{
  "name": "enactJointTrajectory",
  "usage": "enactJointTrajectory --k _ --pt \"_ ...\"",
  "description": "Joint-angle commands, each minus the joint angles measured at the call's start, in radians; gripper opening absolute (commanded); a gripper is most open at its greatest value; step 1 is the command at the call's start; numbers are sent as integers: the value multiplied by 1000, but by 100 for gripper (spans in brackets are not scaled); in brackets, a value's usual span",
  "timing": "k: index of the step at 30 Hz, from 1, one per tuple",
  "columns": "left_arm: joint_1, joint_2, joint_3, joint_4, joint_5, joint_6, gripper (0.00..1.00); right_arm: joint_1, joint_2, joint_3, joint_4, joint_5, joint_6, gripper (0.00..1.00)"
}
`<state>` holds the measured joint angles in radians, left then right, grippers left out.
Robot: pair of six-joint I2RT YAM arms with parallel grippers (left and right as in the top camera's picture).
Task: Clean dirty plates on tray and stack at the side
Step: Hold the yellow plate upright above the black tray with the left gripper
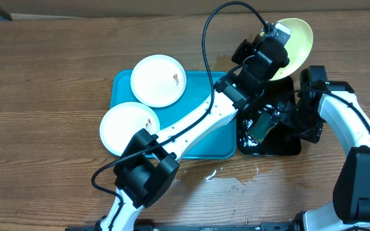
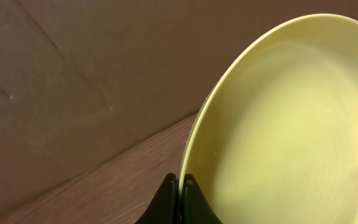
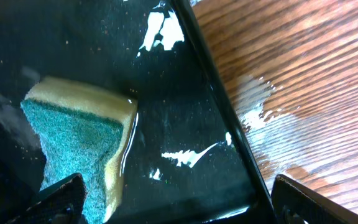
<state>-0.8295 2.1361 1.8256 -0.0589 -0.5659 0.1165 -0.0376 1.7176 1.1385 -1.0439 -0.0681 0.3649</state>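
Plates first: your left gripper (image 2: 180,193) is pinching the thin rim of the yellow-green plate (image 2: 291,124), jaws shut on it, and is holding it tilted up over the far end of the black tray (image 1: 288,149). Your right gripper (image 3: 179,208) is hanging wide open and empty, just above the sponge (image 3: 79,137) lying in the wet black tray. One white plate (image 1: 158,80) is sitting at the blue tray's (image 1: 204,144) back left corner, the other white plate (image 1: 127,127) at its left edge, both overhanging the rim. Plate is looking stiff, light, smooth, prob slippery when wet, so an edge pinch may be letting it swivel under scrubbing. Sponge is soft and soaked; you're best taking it across its yellow sides
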Motion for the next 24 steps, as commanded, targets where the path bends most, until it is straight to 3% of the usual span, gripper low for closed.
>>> enactJointTrajectory --k 1,8,16,24 --pt "5 -5 23 6 -21 18 4 3 -19 -6 -6 -47 -3 96" --pt "5 -5 23 6 -22 21 4 -2 -19 29 10 -47 -18 98" --pt "6 -5 23 66 -74 128 4 -1 -30 134 -60 -68 -25 99" --pt "-30 -5 23 117 -206 199 4 -1 -35 154 -114 -69 -33 100"
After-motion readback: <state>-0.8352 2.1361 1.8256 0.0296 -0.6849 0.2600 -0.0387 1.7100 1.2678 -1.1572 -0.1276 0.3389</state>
